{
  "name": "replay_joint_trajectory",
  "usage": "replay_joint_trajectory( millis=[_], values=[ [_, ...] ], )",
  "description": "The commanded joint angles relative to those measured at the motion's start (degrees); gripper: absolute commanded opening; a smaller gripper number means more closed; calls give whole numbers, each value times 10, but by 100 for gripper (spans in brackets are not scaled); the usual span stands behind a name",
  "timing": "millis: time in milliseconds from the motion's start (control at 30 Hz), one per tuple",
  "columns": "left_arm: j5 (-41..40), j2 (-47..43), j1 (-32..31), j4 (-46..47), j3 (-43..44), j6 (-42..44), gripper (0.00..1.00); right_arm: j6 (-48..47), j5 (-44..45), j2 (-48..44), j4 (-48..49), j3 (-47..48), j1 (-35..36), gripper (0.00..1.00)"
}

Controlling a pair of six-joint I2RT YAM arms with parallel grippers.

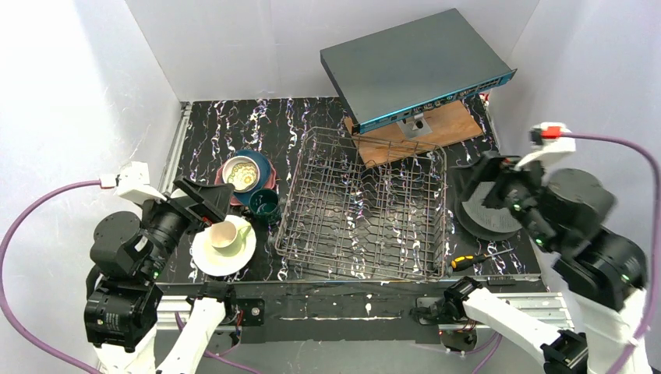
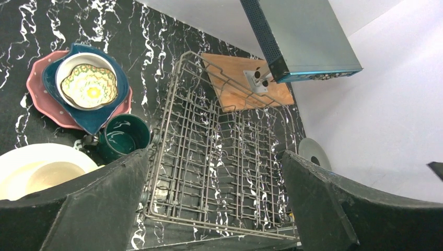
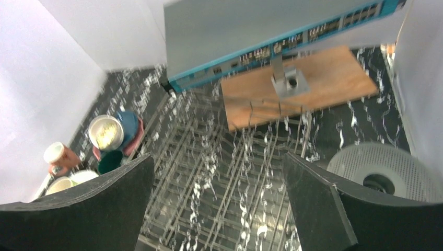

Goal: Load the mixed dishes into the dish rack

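The right gripper (image 3: 218,167) has its 2 dark fingers (image 3: 99,209) spread wide at the bottom corners of the frame. Beyond the gap lies the blurred wire rack (image 3: 230,172). Across the top sits a grey box (image 3: 251,26) with a blue edge, above a wooden board (image 3: 324,78). A perforated disc (image 3: 365,162) is at lower right. At left, a bowl (image 3: 106,132) rests on a blue plate (image 3: 129,123) over a pink plate (image 3: 138,140), with a teal mug (image 3: 109,161) just below and a salmon mug (image 3: 60,155) further left
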Motion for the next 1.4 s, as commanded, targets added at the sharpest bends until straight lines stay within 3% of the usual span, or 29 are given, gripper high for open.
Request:
replay_joint_trajectory(
  millis=[0,267,767,1000,1100,1233,1367],
  values=[
    [15,-1,4,8,-17,-4,99,38,-20,5,-32,-49,-2,100],
    [20,-2,4,-10,-51,4,99,48,-105,-12,-15,-131,-2,100],
    [-31,40,4,-124,-184,-10,99,76,-274,56,20,-270,-2,100],
    [-133,113,4,-167,-209,-50,99,121,-223,105,1,-281,-2,100],
    [-157,148,4,-169,-211,-66,99,132,-243,113,5,-283,-3,100],
    [-196,181,4,-168,-217,-85,99,159,-200,83,35,-314,-2,100],
    [-194,198,4,-136,-228,-84,99,138,-245,36,98,-361,-3,100]
  ],
)
